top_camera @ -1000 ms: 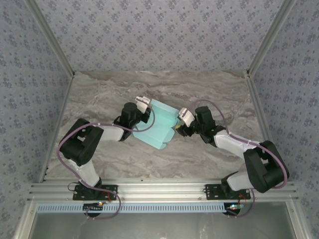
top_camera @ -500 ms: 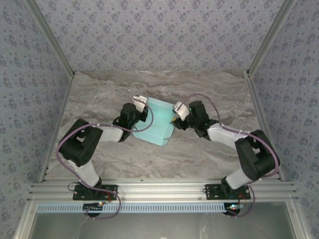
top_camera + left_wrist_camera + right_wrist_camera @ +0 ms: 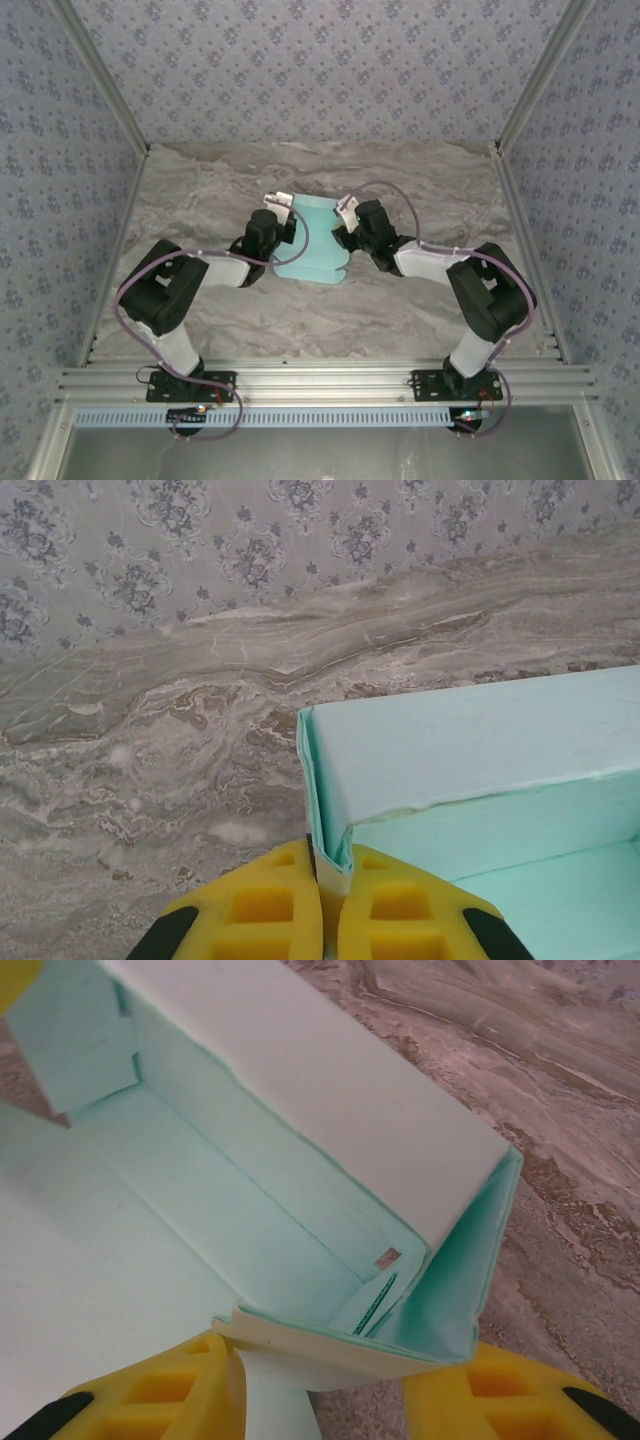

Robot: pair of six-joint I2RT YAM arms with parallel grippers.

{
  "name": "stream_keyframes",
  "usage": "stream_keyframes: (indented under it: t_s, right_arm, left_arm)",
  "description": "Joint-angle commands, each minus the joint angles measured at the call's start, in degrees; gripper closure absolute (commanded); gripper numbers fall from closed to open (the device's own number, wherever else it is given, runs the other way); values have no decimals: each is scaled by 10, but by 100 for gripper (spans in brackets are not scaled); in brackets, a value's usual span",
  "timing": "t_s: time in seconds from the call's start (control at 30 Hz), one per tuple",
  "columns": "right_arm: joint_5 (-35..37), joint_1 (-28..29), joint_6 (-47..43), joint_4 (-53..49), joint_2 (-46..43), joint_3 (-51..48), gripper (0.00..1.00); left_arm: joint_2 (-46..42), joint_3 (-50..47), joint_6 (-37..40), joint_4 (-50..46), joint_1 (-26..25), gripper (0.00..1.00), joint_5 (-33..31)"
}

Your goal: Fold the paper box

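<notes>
The paper box (image 3: 315, 245) is a light cyan card piece, partly folded, with raised walls and a flat panel, lying mid-table between both arms. My left gripper (image 3: 284, 208) is at its left end. In the left wrist view the left gripper (image 3: 330, 890) is shut on the box's corner wall (image 3: 328, 825). My right gripper (image 3: 343, 218) is at the box's right end. In the right wrist view its yellow fingers (image 3: 175, 1390) stand apart, their tips against the box's end wall (image 3: 330, 1345), one near each end of that wall. A loose flap (image 3: 275, 1405) hangs beside the left finger.
The marbled table (image 3: 420, 180) stretches bare beyond and beside the box. Patterned walls (image 3: 320, 70) close it in at the back and sides. Aluminium rails (image 3: 320, 385) run along the near edge.
My right gripper has swung left up to the box's right end and narrowed its jaws. The box has turned. My left gripper keeps its hold.
</notes>
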Motion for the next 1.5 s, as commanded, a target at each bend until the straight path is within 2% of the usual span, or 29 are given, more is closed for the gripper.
stream_keyframes:
  t_s: [0.0,0.13,0.23,0.3,0.47,0.53,0.6,0.67,0.8,0.83,0.87,1.0,1.17,1.3,1.4,1.47]
  right_arm:
    - [37,16,34,47,32,24,62]
    - [76,21,17,61,60,35,65]
    - [85,20,6,71,75,39,65]
    - [86,20,-7,76,81,42,65]
    - [82,18,-25,90,87,39,65]
    - [78,17,-32,96,89,39,65]
    - [75,18,-36,100,90,39,65]
    - [68,17,-40,104,89,38,65]
    - [22,11,-36,118,65,10,65]
    - [0,7,-34,121,49,-4,65]
    - [-22,2,-32,124,34,-17,64]
    - [-138,-35,-36,112,-32,-59,62]
    - [-228,-112,-18,84,-96,-84,60]
    - [-248,-199,116,-20,-98,-24,55]
    - [-259,-232,211,-36,-69,4,56]
    - [-281,-242,242,-49,-36,32,56]
  left_arm:
    - [-8,-9,-45,49,-26,88,24]
    - [-7,-25,-71,69,-33,76,24]
    - [-24,-49,-93,86,-35,54,22]
    - [-45,-69,-100,100,-35,43,25]
    - [-140,-114,-110,81,-26,21,57]
    - [-186,-125,-112,57,-19,8,73]
    - [-227,-127,-110,23,-9,1,83]
    - [-270,-121,-113,-28,8,1,85]
    - [-315,-82,-170,-157,73,1,65]
    - [-309,-65,-156,-174,94,1,95]
    - [-297,-44,-127,-192,110,1,137]
    - [-199,100,-6,-346,119,1,202]
    - [-63,224,24,-426,122,7,254]
    - [-1,269,31,-432,120,8,282]
    - [26,286,38,-436,120,9,287]
    - [35,289,40,-432,120,9,308]
